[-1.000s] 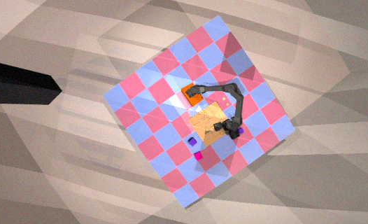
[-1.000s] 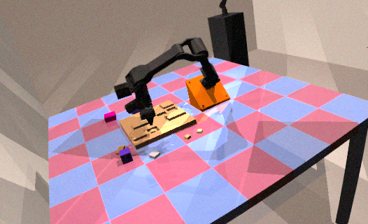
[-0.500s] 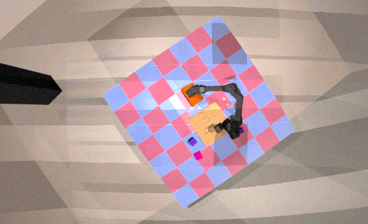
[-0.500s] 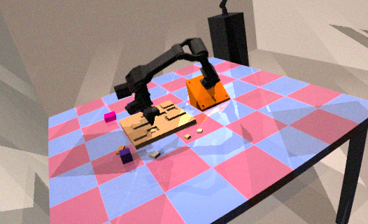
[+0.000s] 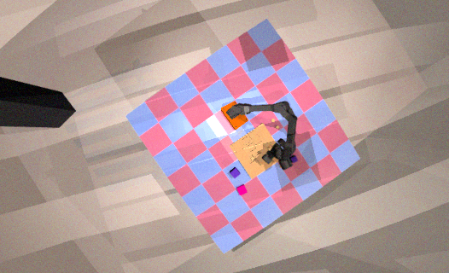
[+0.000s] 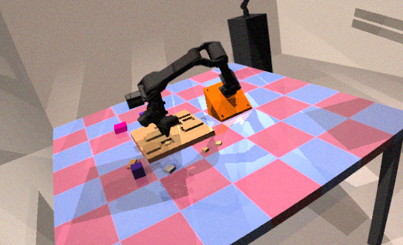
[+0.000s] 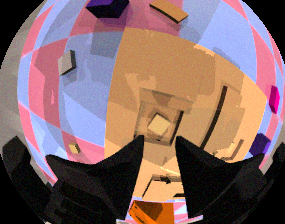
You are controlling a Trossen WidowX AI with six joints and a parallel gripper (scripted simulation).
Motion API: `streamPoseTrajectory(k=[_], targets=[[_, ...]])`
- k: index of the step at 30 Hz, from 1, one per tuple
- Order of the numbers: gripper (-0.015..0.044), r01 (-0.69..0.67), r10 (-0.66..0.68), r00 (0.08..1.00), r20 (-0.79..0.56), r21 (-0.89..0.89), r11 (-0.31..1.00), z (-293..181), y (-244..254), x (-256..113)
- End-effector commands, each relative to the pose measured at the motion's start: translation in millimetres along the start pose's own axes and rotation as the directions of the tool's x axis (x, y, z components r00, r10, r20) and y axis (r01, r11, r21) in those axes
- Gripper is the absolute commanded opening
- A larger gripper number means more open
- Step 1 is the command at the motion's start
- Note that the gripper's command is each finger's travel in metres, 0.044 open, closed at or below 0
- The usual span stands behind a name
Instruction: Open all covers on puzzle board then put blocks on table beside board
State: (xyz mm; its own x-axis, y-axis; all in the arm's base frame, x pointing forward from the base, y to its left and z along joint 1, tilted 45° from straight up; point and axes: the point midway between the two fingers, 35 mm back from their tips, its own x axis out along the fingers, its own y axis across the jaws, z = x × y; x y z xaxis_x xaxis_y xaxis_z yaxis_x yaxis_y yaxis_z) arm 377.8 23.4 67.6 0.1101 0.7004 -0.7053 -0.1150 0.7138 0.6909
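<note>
The tan puzzle board (image 5: 252,171) (image 6: 183,145) (image 7: 153,55) lies under the arm. My gripper (image 6: 168,134) (image 7: 160,139) is partly open and empty, low over the board. A small pale block (image 7: 159,124) sits in a square recess just beyond the fingertips, not between them. Dark slots and low raised parts show across the board; which covers are open I cannot tell. A magenta block (image 5: 241,189) (image 6: 120,128) (image 7: 274,100), one purple block (image 5: 235,172) (image 7: 260,144) and another purple block (image 5: 294,159) (image 6: 138,171) (image 7: 108,7) rest on the table off the board.
A grey piece (image 6: 169,168) (image 7: 67,62) and a flat orange-tan piece (image 6: 132,164) (image 7: 168,11) lie near the second purple block. Two small tan pieces, one nearer (image 6: 205,149) and one farther (image 6: 218,143), lie beside the board. The arm stands on an orange wedge (image 5: 238,122) (image 6: 214,107).
</note>
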Motion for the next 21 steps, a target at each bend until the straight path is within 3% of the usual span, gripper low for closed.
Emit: streamPoseTrajectory(k=[1, 21], targets=[[0.0144, -0.001, 0.001, 1.000, 0.000, -0.076, 0.997, 0.0, -0.1, 0.8], [0.0144, -0.001, 0.001, 1.000, 0.000, -0.368, 0.930, -0.1, -0.1, 2.4]])
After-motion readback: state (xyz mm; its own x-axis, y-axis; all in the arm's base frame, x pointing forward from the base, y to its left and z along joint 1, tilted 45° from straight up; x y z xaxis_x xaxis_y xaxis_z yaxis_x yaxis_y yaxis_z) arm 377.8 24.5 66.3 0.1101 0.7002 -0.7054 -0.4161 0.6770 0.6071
